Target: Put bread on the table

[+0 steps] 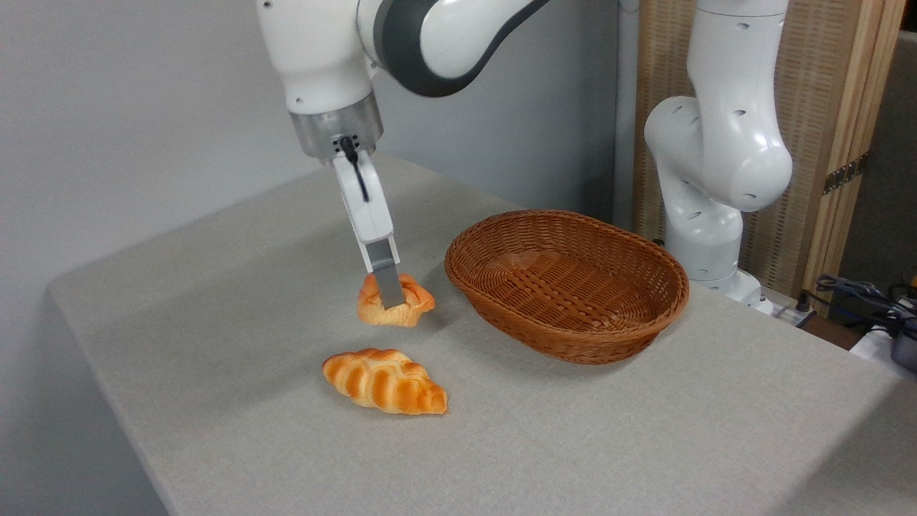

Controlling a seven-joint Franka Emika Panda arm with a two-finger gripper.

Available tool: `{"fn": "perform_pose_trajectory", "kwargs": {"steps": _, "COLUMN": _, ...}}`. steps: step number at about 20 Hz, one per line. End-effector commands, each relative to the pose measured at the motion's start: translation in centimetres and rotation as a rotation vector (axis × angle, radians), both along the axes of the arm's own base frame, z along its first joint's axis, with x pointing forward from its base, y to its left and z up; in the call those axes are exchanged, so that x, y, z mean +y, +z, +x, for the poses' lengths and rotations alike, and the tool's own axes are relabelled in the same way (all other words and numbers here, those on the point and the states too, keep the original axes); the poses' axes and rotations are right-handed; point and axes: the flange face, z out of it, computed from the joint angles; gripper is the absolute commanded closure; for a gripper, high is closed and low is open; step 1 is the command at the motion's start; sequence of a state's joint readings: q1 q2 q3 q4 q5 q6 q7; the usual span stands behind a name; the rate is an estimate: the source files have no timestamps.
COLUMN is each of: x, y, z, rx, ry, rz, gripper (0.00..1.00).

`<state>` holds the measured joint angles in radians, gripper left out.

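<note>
My gripper's fingers (387, 290) pinch the small orange-golden knotted bun (395, 301), held above the grey cloth-covered bench (215, 287). I should lower it to the bench, then release gently.

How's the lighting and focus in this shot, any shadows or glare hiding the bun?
Fixed camera: soft, even light, no glare; faint shadows beside the bun and basket; objects sharp; only the gripper finger covers the bun's middle.

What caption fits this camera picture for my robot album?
The gripper pinches the bread low over the table, beside the basket and braided loaf.
</note>
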<state>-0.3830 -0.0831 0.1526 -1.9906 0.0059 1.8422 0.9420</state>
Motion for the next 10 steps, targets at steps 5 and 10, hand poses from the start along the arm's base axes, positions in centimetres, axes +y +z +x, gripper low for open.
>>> {"fn": "perform_pose_trajectory", "kwargs": {"steps": 5, "x": -1.84, "y": -1.24, "z": 0.46, "rx": 0.009, "ry": -0.047, "rz": 0.021, "gripper": 0.0}}
{"fn": "perform_pose_trajectory", "kwargs": {"steps": 10, "x": -1.93, "y": -0.92, "z": 0.53, "rx": 0.0, "ry": -0.048, "rz": 0.021, "gripper": 0.0}}
